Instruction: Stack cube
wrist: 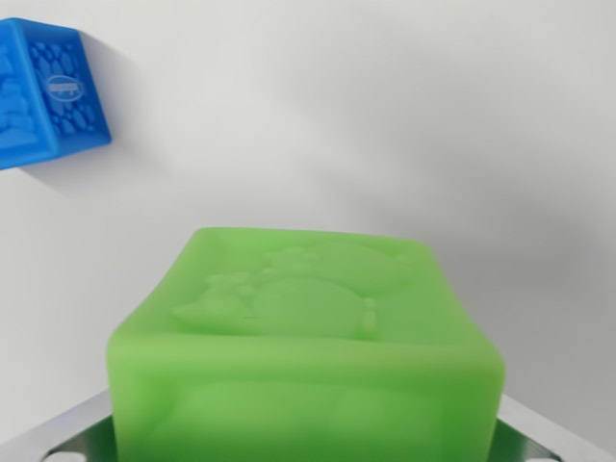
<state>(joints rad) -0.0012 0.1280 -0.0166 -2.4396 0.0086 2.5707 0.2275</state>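
A plain white desk (404,125) fills my wrist view, unevenly lit, with nothing on it but two blocks. The green cube (303,356) sits huge and close at the bottom of the frame, an embossed animal figure on its upper face. Metal parts of the end effector (308,452) peek out at both lower corners, just beside the cube's flanks. I take the fingers to be clamped on the green cube, since it sits squarely between them and so near the lens, though the contact itself is hidden from me.

The blue cube (48,91) is well apart, in the wrist view's upper left corner, cut off by the frame edge and turned at an angle to the green one.

My judgement is that I'm in the carry step. To do it well, I'd steer toward the upper left until the blue cube is centred under the green one, rotate the wrist so the faces line up, then lower gently. I'd release only once the green cube rests flat, or it may slide off.
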